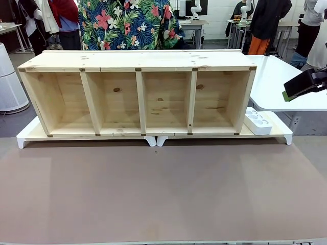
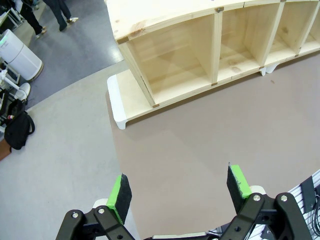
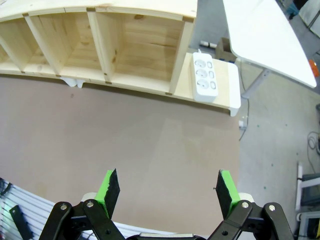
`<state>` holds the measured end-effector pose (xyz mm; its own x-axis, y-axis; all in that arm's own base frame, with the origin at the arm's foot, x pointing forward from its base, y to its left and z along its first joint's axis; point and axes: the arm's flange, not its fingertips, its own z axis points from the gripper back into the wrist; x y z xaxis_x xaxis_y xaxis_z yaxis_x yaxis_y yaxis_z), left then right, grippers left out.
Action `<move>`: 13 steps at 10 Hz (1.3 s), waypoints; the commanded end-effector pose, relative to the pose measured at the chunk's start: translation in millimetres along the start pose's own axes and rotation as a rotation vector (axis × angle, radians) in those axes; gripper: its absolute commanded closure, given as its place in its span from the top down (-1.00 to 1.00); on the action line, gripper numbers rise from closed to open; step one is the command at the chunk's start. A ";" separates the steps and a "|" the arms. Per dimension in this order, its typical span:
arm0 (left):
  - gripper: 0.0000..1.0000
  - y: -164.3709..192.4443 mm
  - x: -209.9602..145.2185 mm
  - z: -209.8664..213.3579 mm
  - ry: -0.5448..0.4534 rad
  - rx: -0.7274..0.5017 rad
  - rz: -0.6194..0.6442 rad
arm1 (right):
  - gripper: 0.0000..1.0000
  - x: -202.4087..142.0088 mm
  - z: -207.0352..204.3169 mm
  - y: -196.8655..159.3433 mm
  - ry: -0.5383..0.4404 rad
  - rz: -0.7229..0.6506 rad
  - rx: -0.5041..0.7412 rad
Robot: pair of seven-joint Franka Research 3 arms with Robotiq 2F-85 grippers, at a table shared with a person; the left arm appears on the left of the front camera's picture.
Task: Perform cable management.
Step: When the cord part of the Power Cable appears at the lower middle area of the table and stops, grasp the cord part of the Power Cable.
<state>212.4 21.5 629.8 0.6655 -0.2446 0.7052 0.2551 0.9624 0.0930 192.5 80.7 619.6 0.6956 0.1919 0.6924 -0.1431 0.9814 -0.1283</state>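
A white multi-socket power strip [image 1: 258, 121] [image 3: 205, 75] lies on the white base board, just right of the wooden shelf's right wall. Its black cable is hidden from me. My left gripper [image 2: 180, 192] hangs open high above the brown mat near the shelf's left end, with nothing between its green pads. My right gripper [image 3: 167, 192] is open too, high over the mat on the right side, well short of the power strip. A black finger with a green pad [image 1: 305, 84] juts in at the front view's right edge.
The wooden shelf [image 1: 138, 94] with several open compartments stands across the back of the brown mat [image 1: 163, 189]. A person in a floral shirt [image 1: 127, 23] stands behind it. A white table [image 1: 286, 81] sits at the right, and a black bag [image 2: 17, 131] lies on the floor.
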 end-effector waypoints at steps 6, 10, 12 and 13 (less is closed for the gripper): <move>1.00 0.6 -0.2 0.4 -0.001 0.001 0.004 | 1.00 0.1 -0.3 -0.8 0.001 -0.001 -0.002; 1.00 0.6 -0.2 0.4 -0.001 0.001 0.004 | 1.00 0.1 -0.3 -0.8 0.001 -0.001 -0.002; 1.00 0.6 -0.2 0.4 -0.001 0.001 0.004 | 1.00 0.1 -0.3 -0.8 0.001 -0.001 -0.002; 1.00 0.6 -0.2 0.4 -0.001 0.001 0.004 | 1.00 0.1 -0.3 -0.8 0.001 -0.001 -0.002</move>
<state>212.4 21.5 629.8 0.6655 -0.2446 0.7052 0.2551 0.9624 0.0930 192.5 80.7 619.6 0.6956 0.1919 0.6924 -0.1431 0.9814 -0.1283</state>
